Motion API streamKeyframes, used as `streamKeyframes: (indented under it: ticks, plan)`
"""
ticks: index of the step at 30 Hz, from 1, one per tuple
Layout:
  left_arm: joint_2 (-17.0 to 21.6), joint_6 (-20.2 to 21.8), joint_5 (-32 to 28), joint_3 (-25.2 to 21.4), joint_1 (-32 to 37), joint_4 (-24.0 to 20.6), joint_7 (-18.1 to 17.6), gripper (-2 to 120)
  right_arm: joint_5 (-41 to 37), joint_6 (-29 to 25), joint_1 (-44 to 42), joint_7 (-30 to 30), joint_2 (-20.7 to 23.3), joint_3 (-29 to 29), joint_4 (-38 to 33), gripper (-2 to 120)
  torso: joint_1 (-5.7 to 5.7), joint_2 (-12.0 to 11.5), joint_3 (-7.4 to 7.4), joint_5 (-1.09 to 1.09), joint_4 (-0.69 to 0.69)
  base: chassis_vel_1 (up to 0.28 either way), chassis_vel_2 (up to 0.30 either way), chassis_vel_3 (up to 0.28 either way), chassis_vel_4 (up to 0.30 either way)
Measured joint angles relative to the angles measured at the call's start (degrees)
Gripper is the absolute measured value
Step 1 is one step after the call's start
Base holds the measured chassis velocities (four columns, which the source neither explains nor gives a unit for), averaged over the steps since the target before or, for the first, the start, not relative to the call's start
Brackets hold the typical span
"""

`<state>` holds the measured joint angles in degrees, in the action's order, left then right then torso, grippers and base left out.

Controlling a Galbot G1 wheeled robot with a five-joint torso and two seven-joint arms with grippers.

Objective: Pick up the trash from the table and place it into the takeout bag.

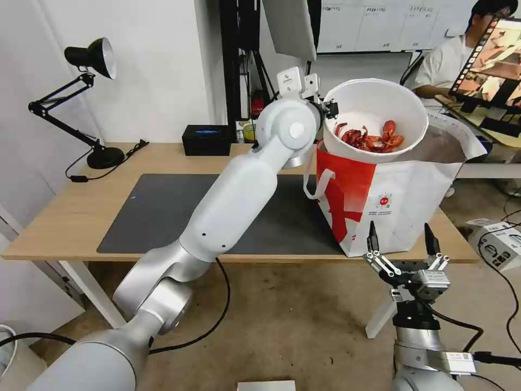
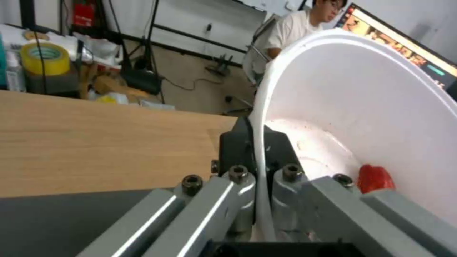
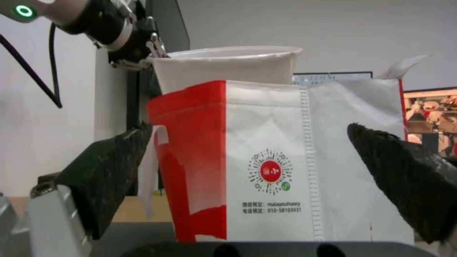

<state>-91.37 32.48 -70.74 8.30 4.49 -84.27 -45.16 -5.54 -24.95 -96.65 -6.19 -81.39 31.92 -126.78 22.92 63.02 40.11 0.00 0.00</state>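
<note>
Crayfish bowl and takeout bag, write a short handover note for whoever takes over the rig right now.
Left gripper: shut on the rim of the white bowl, one finger inside, one outside. It holds the bowl tilted over the open top of the takeout bag, crayfish shells inside it.
Right gripper: open and empty, low in front of the bag at the table's near edge.
Done: bowl lifted to the bag's mouth.
Left: lower the bowl in and release. No other trash shows on the mat.
</note>
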Motion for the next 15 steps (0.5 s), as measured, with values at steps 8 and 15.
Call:
streamKeyframes:
  ticks: [8,15]
  plan:
    - [0.0,-1.1,0.7,0.2,-0.5,1.9,0.3,0,0.2,-0.2,0.2,0.1,-0.4,-0.3,0.7,100,0.00,0.0,0.00,0.00,0.00,0.000,0.000,0.000,0.000]
    - [0.1,-2.5,1.0,0.5,-0.5,1.1,1.1,0,0.1,-0.2,0.7,0.1,-0.4,-0.3,1.0,100,0.00,0.0,0.00,0.00,0.00,0.000,0.000,0.000,0.000]
